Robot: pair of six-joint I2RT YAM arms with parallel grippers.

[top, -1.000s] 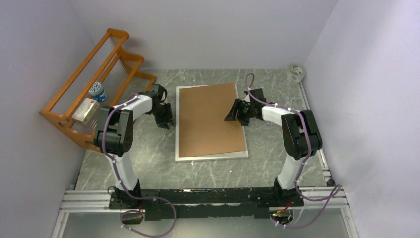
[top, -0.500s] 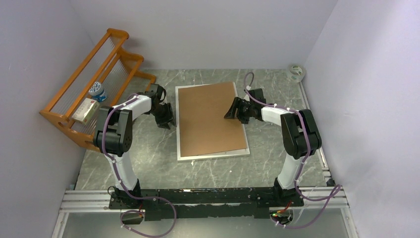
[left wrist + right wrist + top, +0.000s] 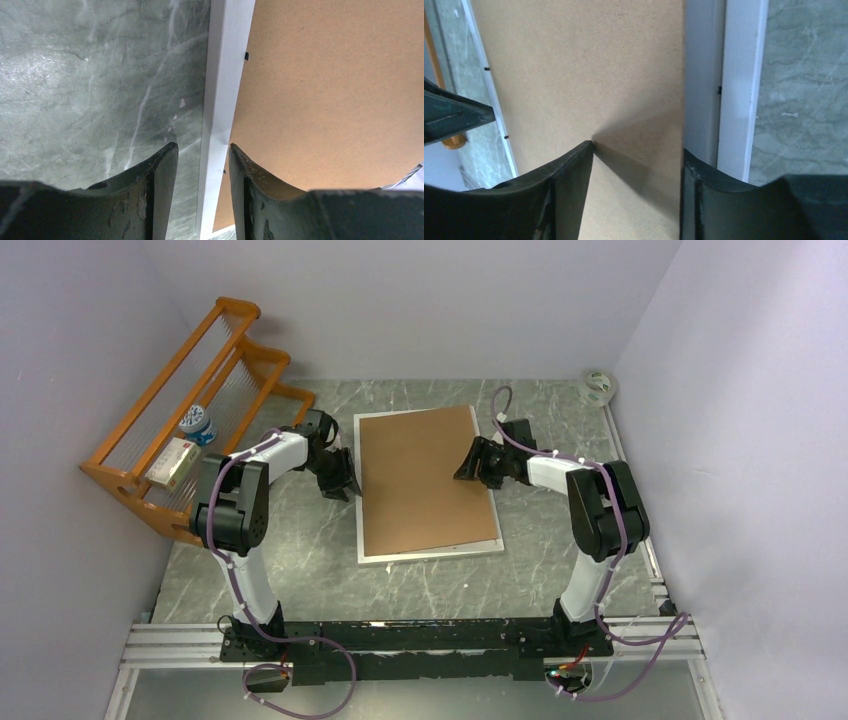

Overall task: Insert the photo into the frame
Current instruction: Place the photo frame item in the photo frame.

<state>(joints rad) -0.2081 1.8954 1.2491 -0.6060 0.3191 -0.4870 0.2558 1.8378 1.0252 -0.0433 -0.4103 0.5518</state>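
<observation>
The frame lies flat and face down in the middle of the counter, its long sides running from 12 to 6 o'clock. The brown backing board covers nearly all of it, so that little more than the white rail shows along the 3 o'clock, 6 o'clock and 9 o'clock sides. The photo is not visible in any view, and I cannot tell whether it lies under the board. The left arm reaches to the 9 o'clock side of the frame. In the left wrist view its jaws are parted and stand astride the white rail, one finger above the counter and the other above the board. Whether they touch the rail I cannot tell. The right arm reaches to the 3 o'clock side. Its jaws are released and wide, holding nothing. In the right wrist view one fingertip rests on the board, and the other finger is over a grey strip that lies bare between the board and the white rail. An orange wooden rack stands at 10 o'clock with a small box and a blue and white round thing in it. A roll of tape lies at 2 o'clock, well apart from the frame.
</observation>
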